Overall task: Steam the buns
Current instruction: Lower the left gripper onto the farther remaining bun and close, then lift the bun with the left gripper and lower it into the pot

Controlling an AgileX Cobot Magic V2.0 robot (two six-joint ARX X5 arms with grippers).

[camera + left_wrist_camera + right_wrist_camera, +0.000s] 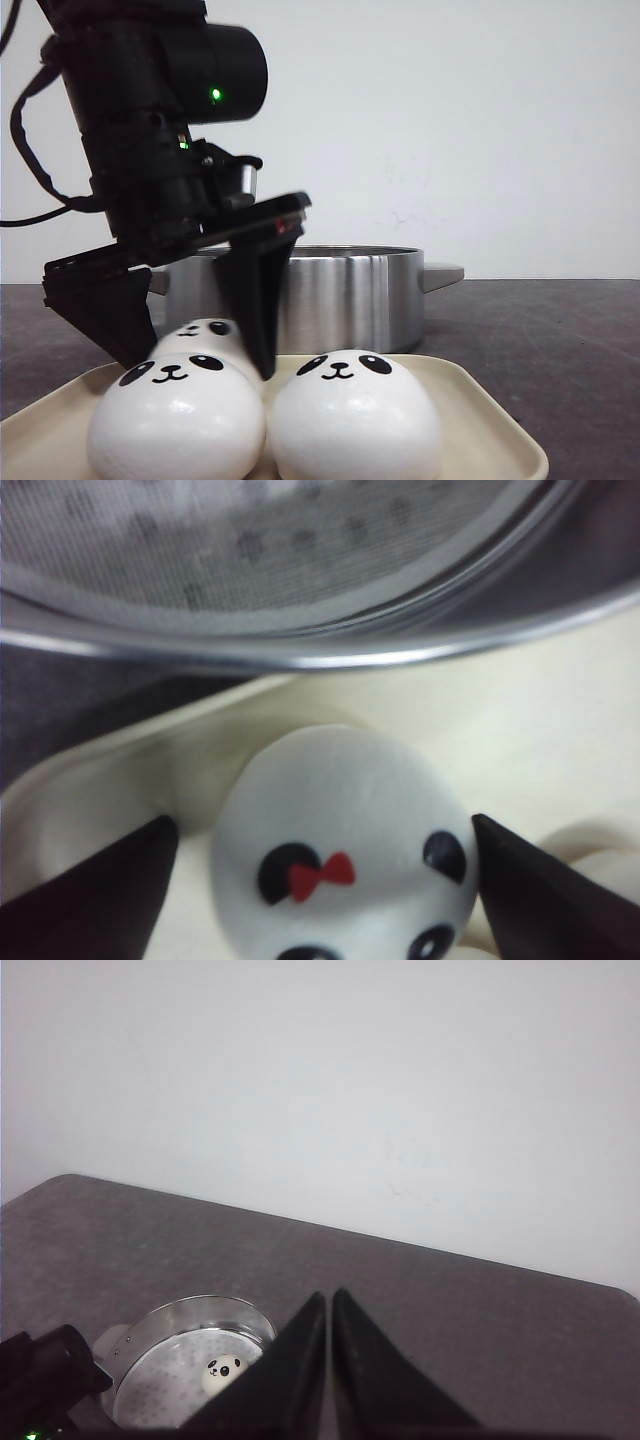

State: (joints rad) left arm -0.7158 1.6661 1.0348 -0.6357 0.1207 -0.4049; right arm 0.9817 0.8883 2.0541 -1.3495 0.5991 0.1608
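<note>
Black fingers (90,900) of the left gripper (190,335) stand spread wide on either side of a glossy white panda-faced bun (340,850) at the far edge of the cream plastic tray (480,400), not yet touching it; being a round dome, it offers no long axis to line up with. Two more buns (355,420) sit at the tray's near edge. A fourth bun (222,1372) already lies in the steel steamer pot (350,295) just behind the tray. The right gripper (328,1360) hangs well apart, fingers pressed together, holding nothing.
</note>
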